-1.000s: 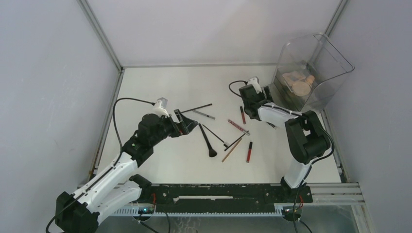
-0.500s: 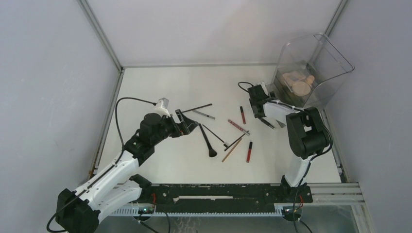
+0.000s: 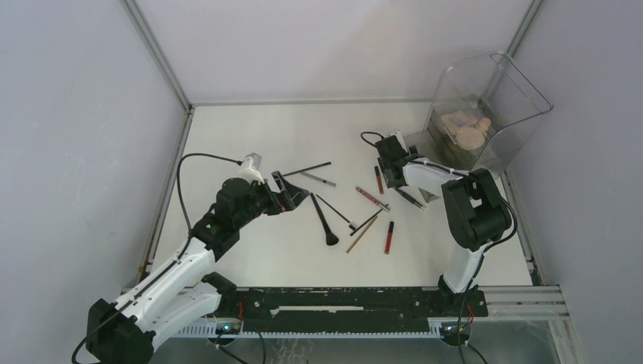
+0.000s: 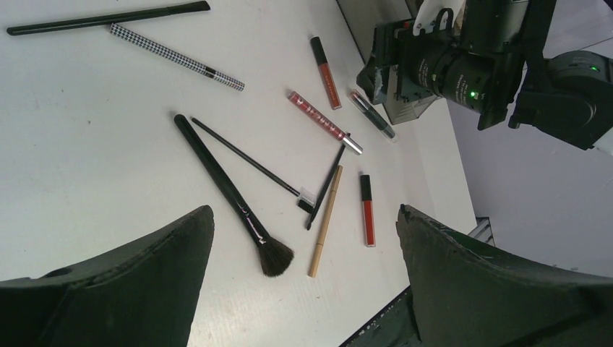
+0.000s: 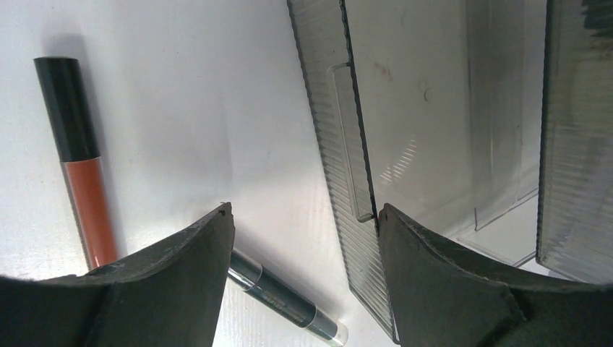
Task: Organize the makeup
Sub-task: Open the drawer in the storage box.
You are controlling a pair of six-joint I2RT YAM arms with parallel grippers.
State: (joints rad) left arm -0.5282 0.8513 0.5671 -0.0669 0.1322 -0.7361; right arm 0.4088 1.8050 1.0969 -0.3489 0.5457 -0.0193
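One lip tube [image 5: 76, 159], one organizer box [image 5: 434, 108] beside right tool [image 5: 303, 231]

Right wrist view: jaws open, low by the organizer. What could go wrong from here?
1. The ridged edge of the organizer shows between the open right jaws; closing could snag and shove it.
2. The dark tube is partly hidden under one side; coming down might pin or roll it.
3. The red lip tube lies close by and could get nudged.
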